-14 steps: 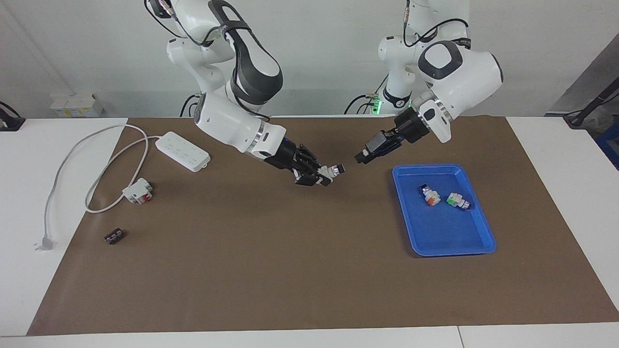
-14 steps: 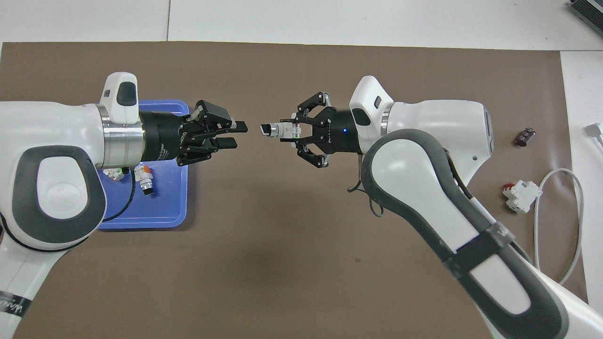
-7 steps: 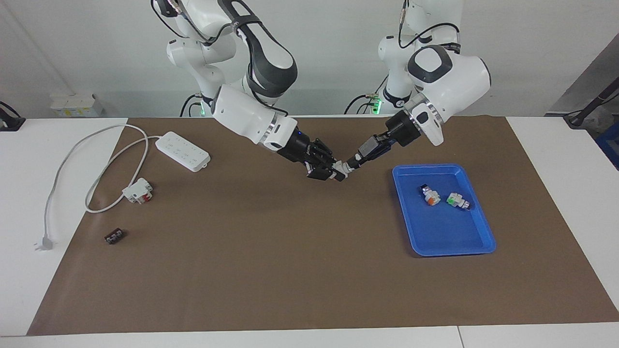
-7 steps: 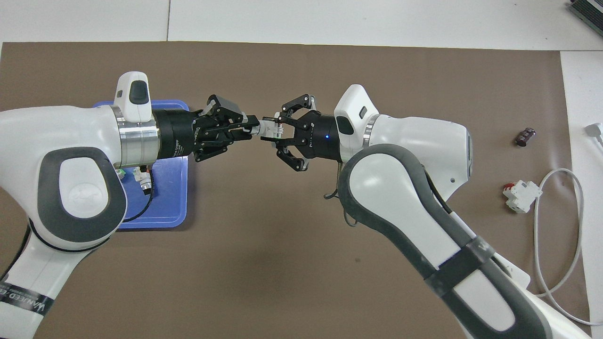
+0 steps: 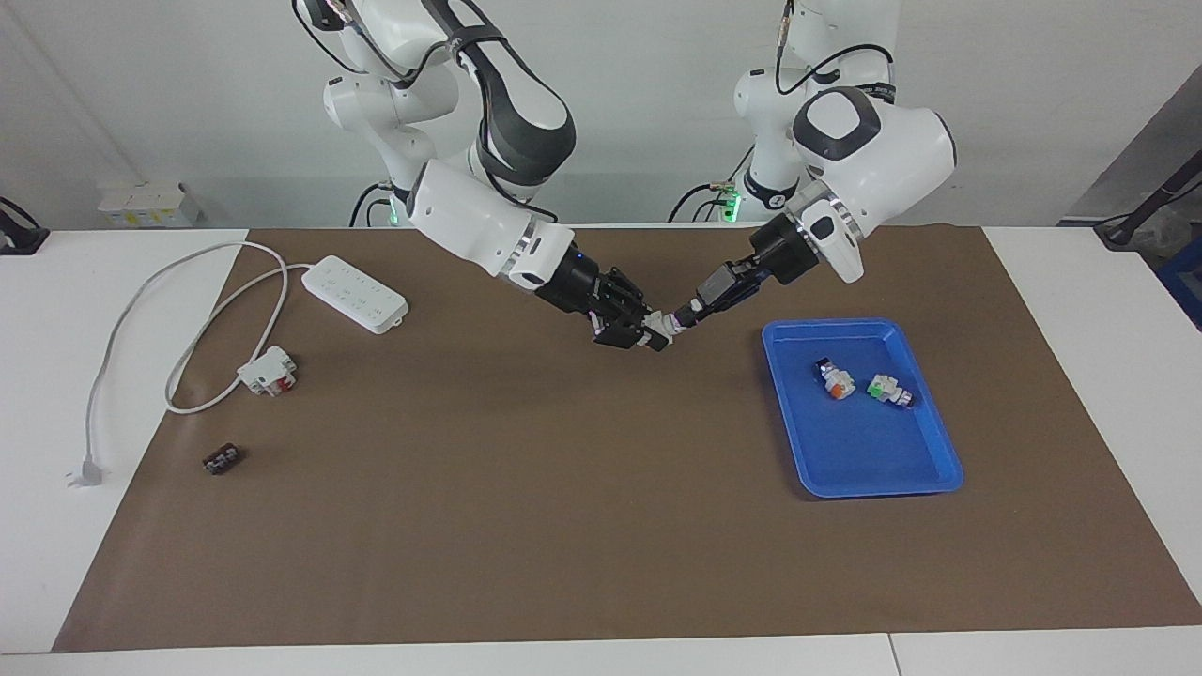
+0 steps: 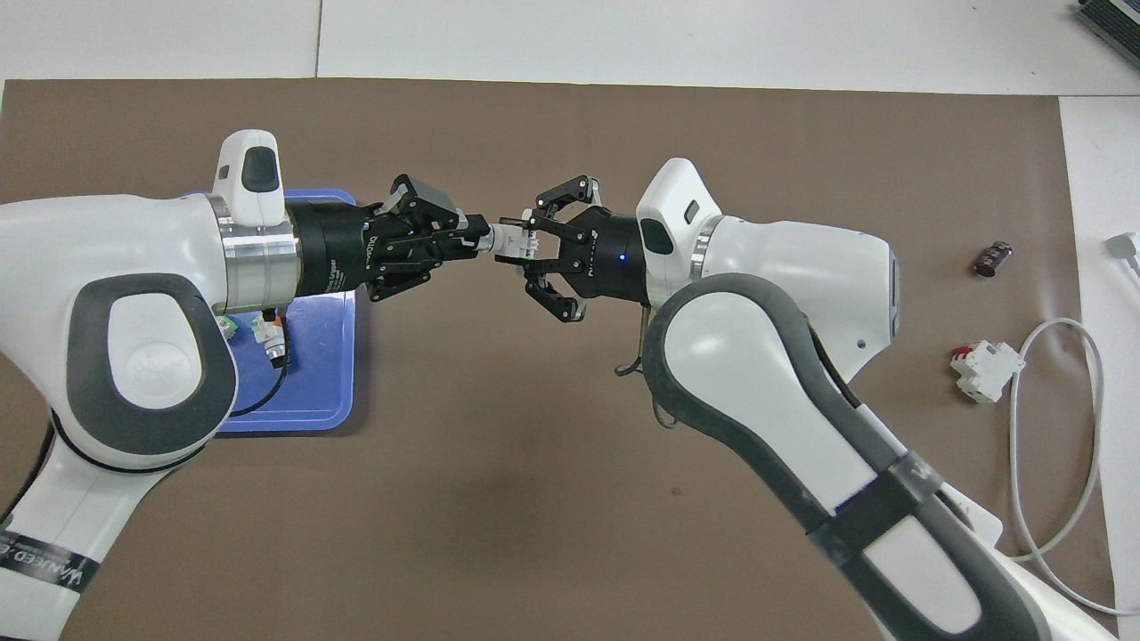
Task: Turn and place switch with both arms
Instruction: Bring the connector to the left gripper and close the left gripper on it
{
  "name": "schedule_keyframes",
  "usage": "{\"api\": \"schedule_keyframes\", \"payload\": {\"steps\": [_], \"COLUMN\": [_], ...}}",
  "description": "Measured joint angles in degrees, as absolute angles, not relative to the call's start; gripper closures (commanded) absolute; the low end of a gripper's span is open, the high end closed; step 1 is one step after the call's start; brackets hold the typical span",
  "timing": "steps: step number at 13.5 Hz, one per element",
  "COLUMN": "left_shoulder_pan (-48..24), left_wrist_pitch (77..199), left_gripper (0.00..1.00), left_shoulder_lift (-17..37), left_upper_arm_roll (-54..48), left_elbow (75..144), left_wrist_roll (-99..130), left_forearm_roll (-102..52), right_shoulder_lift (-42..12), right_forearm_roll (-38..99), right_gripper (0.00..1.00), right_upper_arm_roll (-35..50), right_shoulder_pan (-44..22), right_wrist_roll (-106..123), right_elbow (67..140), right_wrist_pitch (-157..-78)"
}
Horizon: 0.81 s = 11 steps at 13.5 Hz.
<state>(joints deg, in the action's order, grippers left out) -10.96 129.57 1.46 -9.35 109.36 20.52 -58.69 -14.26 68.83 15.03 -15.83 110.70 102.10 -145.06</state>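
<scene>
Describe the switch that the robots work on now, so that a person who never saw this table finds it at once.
Find the two white arms meeting in the air over the brown mat, beside the blue tray. The switch is the small white block held between the right gripper and the left gripper. The two similar blocks lie in the tray; this one is off the table.

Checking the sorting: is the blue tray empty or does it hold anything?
Not empty: the blue tray holds two small white blocks, one marked orange, one marked green.
</scene>
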Motion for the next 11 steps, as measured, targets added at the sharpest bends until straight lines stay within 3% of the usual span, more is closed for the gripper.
{"api": "schedule_keyframes", "payload": {"steps": [5, 11], "left_shoulder_pan": [-8.7, -8.0], "left_wrist_pitch": [127.1, 126.0], "left_gripper": [0.61, 0.65], "left_shoulder_lift": [2.9, 3.7], "left_upper_arm_roll": [-8.7, -9.0], "left_elbow": [105.8, 104.4], "left_wrist_roll": [20.5, 20.5], "left_forearm_roll": [-56.2, -55.6], "right_shoulder_lift": [-13.8, -13.4], "right_forearm_roll": [68.9, 68.9], "right_gripper": [1.00, 1.00], "right_upper_arm_roll": [15.1, 15.1], "right_shoulder_pan": [-15.8, -15.8], "right_wrist_roll": [110.7, 110.7], "right_elbow": [102.7, 103.5], "right_wrist_pitch": [-145.1, -145.1]}}
